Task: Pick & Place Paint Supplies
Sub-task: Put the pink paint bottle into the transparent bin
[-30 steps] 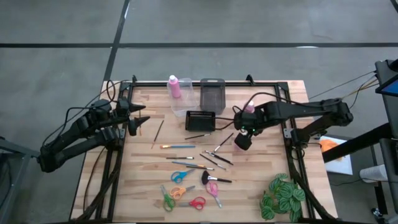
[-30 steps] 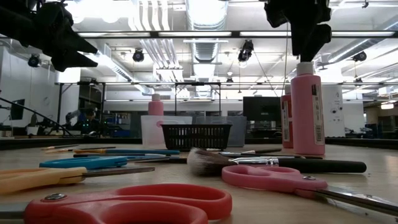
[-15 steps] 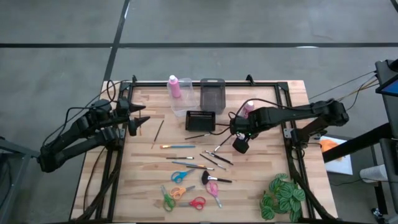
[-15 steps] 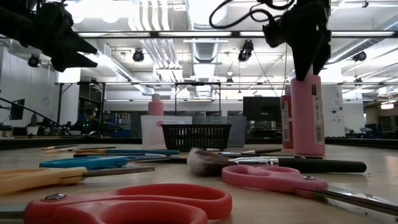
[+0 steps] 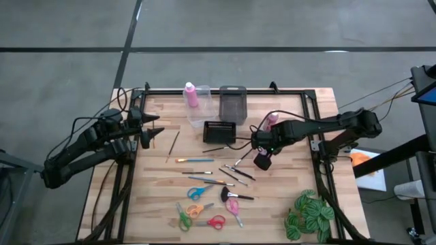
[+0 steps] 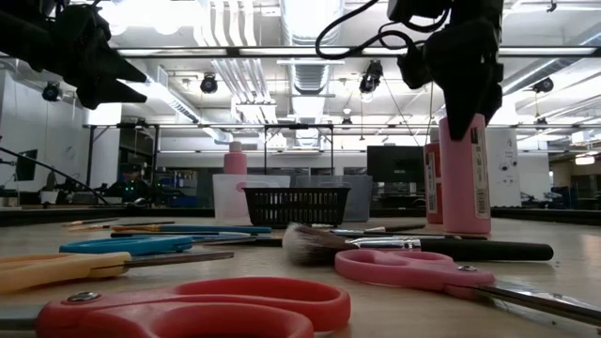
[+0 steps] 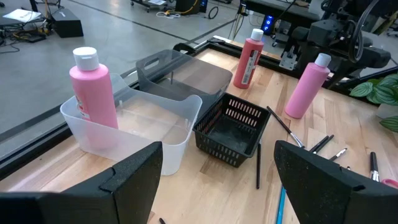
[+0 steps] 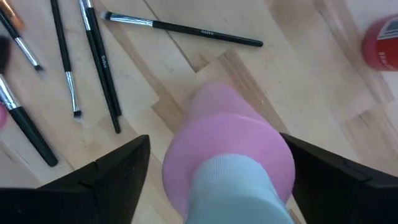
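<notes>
A pink bottle (image 8: 227,149) with a white cap (image 8: 233,186) stands upright on the table right of the middle, also seen in the low view (image 6: 465,178). My right gripper (image 8: 214,180) hangs over it pointing down, open, one finger on each side of the cap with a gap on both sides; in the low view (image 6: 467,108) its fingers hide the cap. My left gripper (image 7: 217,186) waits open at the table's left edge (image 5: 153,133). A second pink bottle (image 7: 93,87) stands in a clear bin (image 7: 137,134). Brushes (image 5: 231,170) and scissors (image 5: 204,211) lie on the table.
A redder bottle (image 7: 249,53) stands by the far rail behind the pink one. A black mesh basket (image 5: 219,131) and a dark bin (image 5: 232,102) sit at the far middle. A leafy plant (image 5: 310,214) fills the near right corner. Brushes lie close beside the bottle (image 8: 99,68).
My right gripper has come down over the standing pink bottle, staying open and pointing down; its fingers were above the cap and now reach down around it. The bottle has not moved.
</notes>
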